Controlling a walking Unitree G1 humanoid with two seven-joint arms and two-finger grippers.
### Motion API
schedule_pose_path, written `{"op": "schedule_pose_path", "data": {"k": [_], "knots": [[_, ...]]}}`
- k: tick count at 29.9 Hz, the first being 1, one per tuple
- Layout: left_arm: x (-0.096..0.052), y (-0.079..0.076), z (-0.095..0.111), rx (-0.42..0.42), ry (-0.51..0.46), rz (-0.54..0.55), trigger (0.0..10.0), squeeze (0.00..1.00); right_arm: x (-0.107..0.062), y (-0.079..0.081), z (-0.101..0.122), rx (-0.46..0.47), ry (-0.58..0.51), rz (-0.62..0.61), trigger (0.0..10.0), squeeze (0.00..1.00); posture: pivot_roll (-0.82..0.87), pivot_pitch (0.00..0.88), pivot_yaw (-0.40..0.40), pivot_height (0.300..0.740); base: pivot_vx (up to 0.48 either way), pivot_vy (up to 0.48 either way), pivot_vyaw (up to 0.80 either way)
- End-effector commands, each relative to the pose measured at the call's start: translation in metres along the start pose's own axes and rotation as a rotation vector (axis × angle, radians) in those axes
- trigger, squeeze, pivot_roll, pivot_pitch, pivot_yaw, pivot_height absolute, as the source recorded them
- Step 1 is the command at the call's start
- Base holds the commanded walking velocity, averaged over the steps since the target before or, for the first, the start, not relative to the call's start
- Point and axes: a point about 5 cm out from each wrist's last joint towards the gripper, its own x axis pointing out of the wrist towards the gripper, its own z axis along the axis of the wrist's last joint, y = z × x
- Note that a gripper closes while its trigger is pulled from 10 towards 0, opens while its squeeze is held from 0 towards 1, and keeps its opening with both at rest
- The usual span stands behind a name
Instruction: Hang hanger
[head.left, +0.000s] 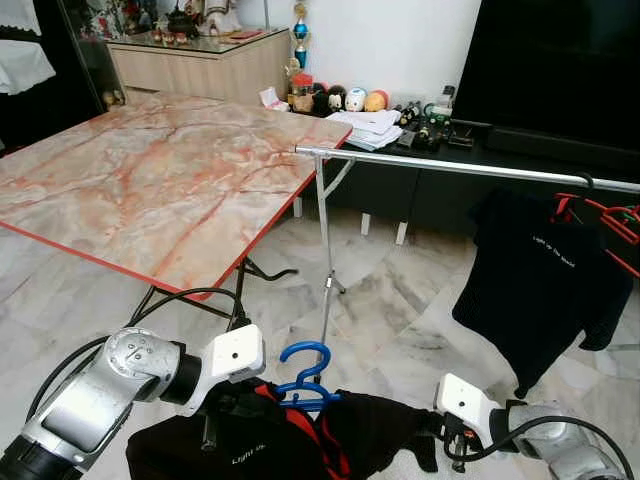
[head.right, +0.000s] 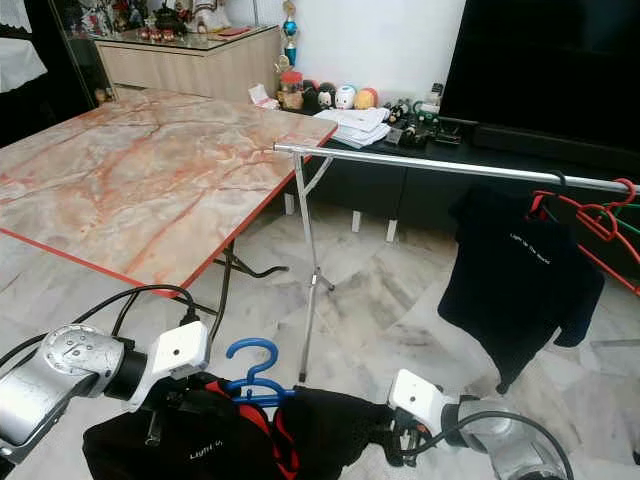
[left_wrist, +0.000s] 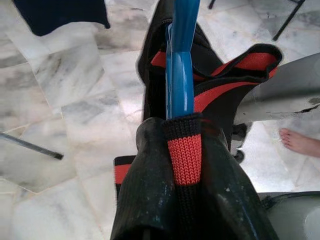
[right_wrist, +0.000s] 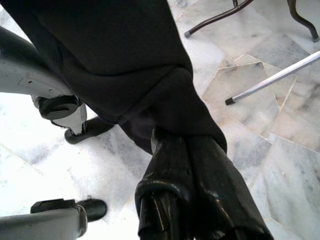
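A blue plastic hanger (head.left: 305, 375) carries a black shirt with red trim (head.left: 250, 450), held low in front of me over the floor. My left gripper (left_wrist: 184, 135) is shut on the shirt's red-and-black collar and the blue hanger (left_wrist: 180, 75) inside it. On the other side, my right gripper (right_wrist: 187, 142) is shut on a bunch of the black shirt's cloth. The silver rail (head.left: 470, 167) of a clothes rack runs across ahead, higher up and to the right.
A black T-shirt (head.left: 540, 285) and red hangers (head.left: 605, 215) hang at the rail's right end. The rack's upright pole (head.left: 325, 260) stands just ahead. A marble-patterned folding table (head.left: 150, 180) fills the left. A person's bare foot (left_wrist: 300, 142) is on the floor nearby.
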Motion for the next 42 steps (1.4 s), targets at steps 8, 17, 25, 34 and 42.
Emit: {"op": "schedule_pose_path", "data": {"k": [8,17,25,34,42], "knots": [[-0.002,0.018,-0.018,0.059,0.154,0.140,0.0,0.00,-0.019,-0.013,0.011,-0.089,0.007,-0.016,0.0,0.00,0.12,0.000,0.010,0.740,0.000,0.000,0.00],[0.002,0.015,-0.020,0.030,0.105,0.119,0.0,0.00,-0.019,-0.004,0.007,-0.071,-0.015,0.013,10.0,0.00,0.11,0.000,0.007,0.740,0.000,0.000,0.00],[-0.007,0.012,-0.007,0.026,0.028,0.057,0.0,0.00,-0.012,0.007,0.004,-0.126,-0.025,0.099,10.0,1.00,0.12,0.000,0.004,0.740,0.000,0.000,0.00],[-0.012,0.009,0.002,0.036,-0.002,0.019,0.0,0.00,-0.015,0.008,0.002,-0.157,-0.102,0.082,10.0,1.00,0.12,0.000,-0.002,0.740,0.000,0.000,0.00],[-0.013,0.007,0.001,0.041,0.019,0.002,0.0,0.00,-0.020,0.007,-0.010,-0.204,-0.101,-0.043,10.0,1.00,0.12,0.000,-0.001,0.740,0.000,0.000,0.00]]}}
